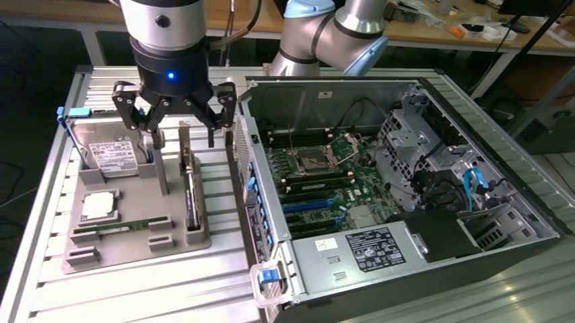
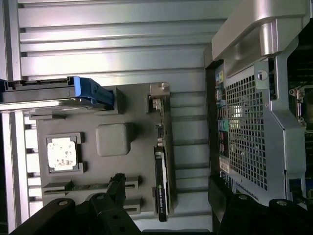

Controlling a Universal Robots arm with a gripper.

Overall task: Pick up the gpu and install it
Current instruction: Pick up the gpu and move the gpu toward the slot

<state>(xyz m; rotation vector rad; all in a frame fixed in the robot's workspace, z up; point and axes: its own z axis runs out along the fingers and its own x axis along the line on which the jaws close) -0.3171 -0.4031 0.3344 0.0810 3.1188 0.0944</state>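
Note:
The gpu [image 1: 191,195] is a thin dark card with a silvery metal end, standing on its long edge in a slot of the grey parts holder [image 1: 134,254]. My gripper [image 1: 184,142] hangs open above the card, with one finger on each side and nothing between them. The wrist view looks straight down on the gpu [image 2: 164,161] as a narrow dark strip, and the gripper [image 2: 167,185] straddles that line with its fingertips [image 2: 117,180] still above the card. The open computer case [image 1: 359,101] lies on the exterior view's right, its motherboard with blue slots [image 1: 310,205] exposed.
The holder also carries a silver hard drive [image 1: 112,158] with a blue tab, a square processor [image 1: 99,205] and a green memory stick [image 1: 121,229]. The case's near wall [image 1: 242,175] rises close beside the gpu. Everything rests on a ribbed metal table [image 1: 134,296].

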